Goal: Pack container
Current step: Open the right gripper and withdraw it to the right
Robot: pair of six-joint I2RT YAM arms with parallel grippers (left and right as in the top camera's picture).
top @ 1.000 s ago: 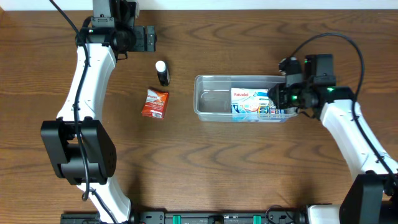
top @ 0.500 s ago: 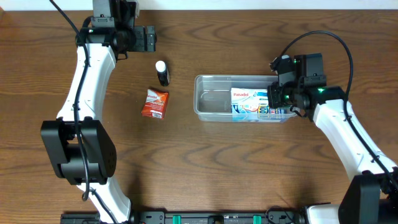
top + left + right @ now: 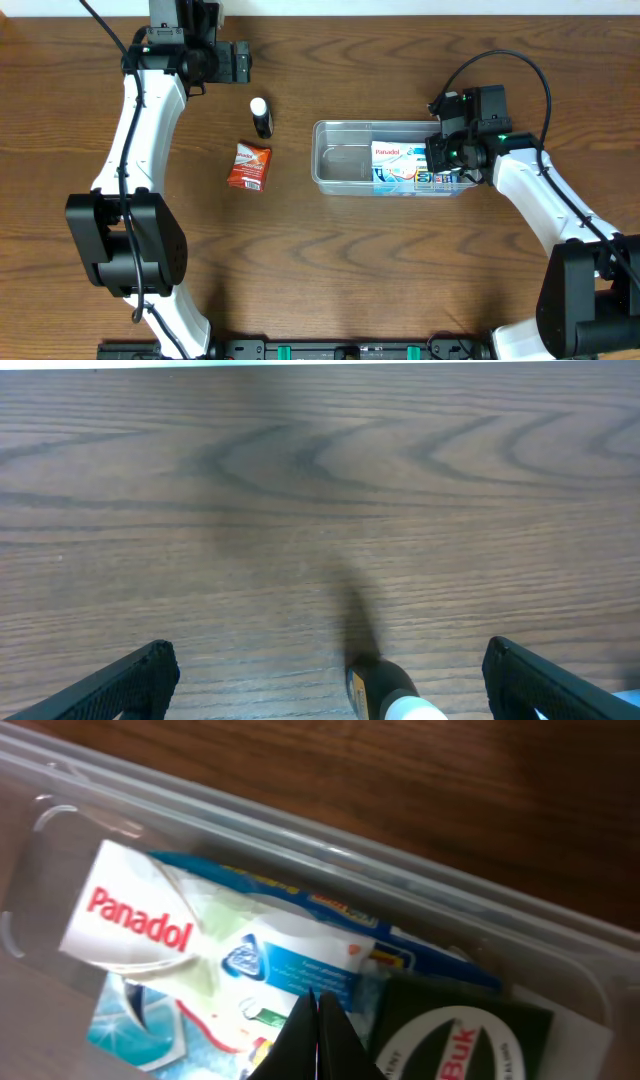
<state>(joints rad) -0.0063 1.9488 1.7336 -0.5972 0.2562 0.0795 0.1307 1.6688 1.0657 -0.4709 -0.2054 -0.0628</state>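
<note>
The clear plastic container (image 3: 343, 160) lies mid-table. Its right half holds a blue and white Panadol carton (image 3: 398, 164) and a black packet (image 3: 470, 1030). My right gripper (image 3: 441, 157) is over the container's right end, shut and empty; in the right wrist view its tips (image 3: 318, 1020) are just above the carton (image 3: 200, 940), inside the container's rim (image 3: 300, 840). My left gripper (image 3: 243, 63) is open and empty at the back left. A small black bottle with a white cap (image 3: 261, 117) lies just in front of it, also seen low in the left wrist view (image 3: 385, 695) between the open jaws (image 3: 330, 685).
An orange-red sachet (image 3: 248, 165) lies on the wood left of the container, just in front of the bottle. The container's left half is bare. The table's far edge runs close behind the left gripper.
My right gripper has moved a little to the left, further over the container's right end, and has closed. The left arm and the loose items have not moved.
</note>
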